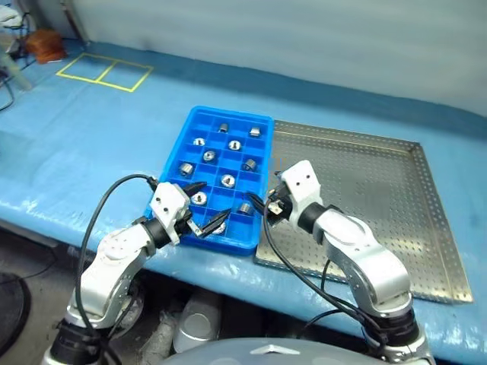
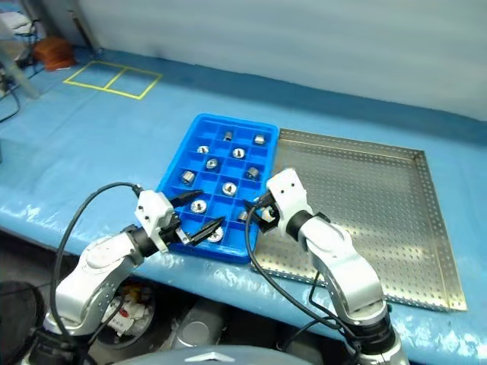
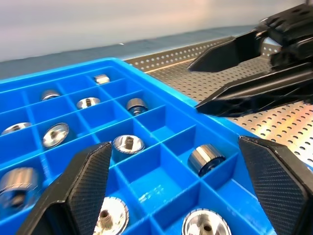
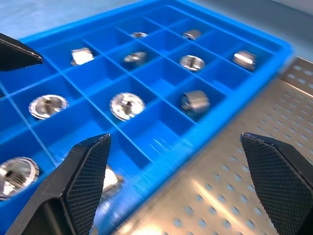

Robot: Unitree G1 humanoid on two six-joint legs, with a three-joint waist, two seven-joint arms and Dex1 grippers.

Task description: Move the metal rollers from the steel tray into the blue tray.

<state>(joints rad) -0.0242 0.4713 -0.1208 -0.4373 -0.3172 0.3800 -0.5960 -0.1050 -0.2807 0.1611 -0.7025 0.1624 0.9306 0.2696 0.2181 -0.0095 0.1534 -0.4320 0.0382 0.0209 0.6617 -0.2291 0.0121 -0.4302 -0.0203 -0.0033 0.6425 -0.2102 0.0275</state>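
Looks like we're basically done: both claws, left claw (image 1: 199, 207) and right claw (image 1: 259, 205), gape empty over the blue tray (image 1: 176, 158) holding the metal rollers (image 1: 228, 180), steel tray (image 1: 365, 190) bare beside the right, so we'd just back off.

I am standing in what looks like a workshop or robotics test lab. Ahead of my fingers (image 1: 205, 207) runs a long counter (image 1: 91, 144) wrapped in wrinkled blue plastic sheeting, with a plain pale wall (image 1: 304, 38) behind it. Far off to the left of my fingers, yellow tape (image 1: 104, 71) marks two squares on the sheeting, as for placing parts. The parts trays point to industrial work: a blue tray (image 1: 186, 129) of metal rollers (image 1: 228, 180) beside a perforated steel tray (image 1: 380, 190). Loose cables (image 1: 9, 91) trail at the far left.
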